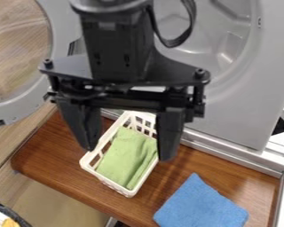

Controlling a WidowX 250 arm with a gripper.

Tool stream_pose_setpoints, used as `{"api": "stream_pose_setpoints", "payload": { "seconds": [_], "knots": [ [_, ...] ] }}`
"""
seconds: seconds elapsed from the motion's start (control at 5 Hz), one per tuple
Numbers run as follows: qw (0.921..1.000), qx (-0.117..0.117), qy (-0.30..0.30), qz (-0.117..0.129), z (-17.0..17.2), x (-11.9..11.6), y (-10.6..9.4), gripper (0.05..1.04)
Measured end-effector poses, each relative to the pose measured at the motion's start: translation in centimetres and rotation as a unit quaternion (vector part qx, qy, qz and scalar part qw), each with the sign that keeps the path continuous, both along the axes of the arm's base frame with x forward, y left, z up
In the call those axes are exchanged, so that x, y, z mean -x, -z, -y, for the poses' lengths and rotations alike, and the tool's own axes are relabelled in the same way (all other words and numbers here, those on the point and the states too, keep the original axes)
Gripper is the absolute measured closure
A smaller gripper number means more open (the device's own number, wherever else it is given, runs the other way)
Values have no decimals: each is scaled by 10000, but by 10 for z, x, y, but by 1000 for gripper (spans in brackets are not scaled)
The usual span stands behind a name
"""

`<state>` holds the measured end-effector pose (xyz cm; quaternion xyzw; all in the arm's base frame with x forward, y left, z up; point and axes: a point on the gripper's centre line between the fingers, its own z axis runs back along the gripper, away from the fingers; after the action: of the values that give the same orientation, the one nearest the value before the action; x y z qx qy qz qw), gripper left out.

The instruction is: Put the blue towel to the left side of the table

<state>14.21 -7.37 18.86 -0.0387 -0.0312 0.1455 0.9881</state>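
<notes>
The black end effector (129, 154) of the robot arm is held in the released state, its two fingers spread wide apart, in the middle of the camera view above a brown wooden bench (61, 164). A white plastic basket (106, 181) is framed between and behind the fingers, its slatted rim partly covered from sight by both of them; how high the fingers are held over it cannot be told. Inside the basket, a green cloth (128, 155) is laid in folds, set lengthwise along the slanting walls. The blue towel (200, 204), named in the task, is spread on the bench at the lower right of the view, apart from the basket and from the end effector, with one corner pointed up toward the appliance and its lower part cut off by the bottom edge of the view. Behind the bench, the scene is backed by a grey appliance (245, 84), its rounded drum opening (230, 44) partly hidden by the arm. At the upper left, a round door (36, 95) is seen swung open, with a pale wood-grained surface visible through its ring. A black cable (189, 26) is looped beside the upper part of the arm. In the lower left corner, a dark-rimmed object (17, 217) is partly caught, with something orange (10, 223) seen within it.
</notes>
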Motion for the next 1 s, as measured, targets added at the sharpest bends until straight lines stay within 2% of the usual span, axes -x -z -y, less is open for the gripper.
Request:
{"api": "stream_pose_setpoints", "payload": {
  "seconds": [0.2,0.4,0.6,0.8,1.0],
  "knots": [
    [10000,26,37,-28,2,0,2,83],
    [9986,46,-116,-508,3,-41,42,83],
    [9983,-373,68,-440,21,-79,70,83],
    [9951,-644,436,-615,35,-97,117,83],
    [9927,-655,745,-688,47,-103,157,83]
  ]
}}
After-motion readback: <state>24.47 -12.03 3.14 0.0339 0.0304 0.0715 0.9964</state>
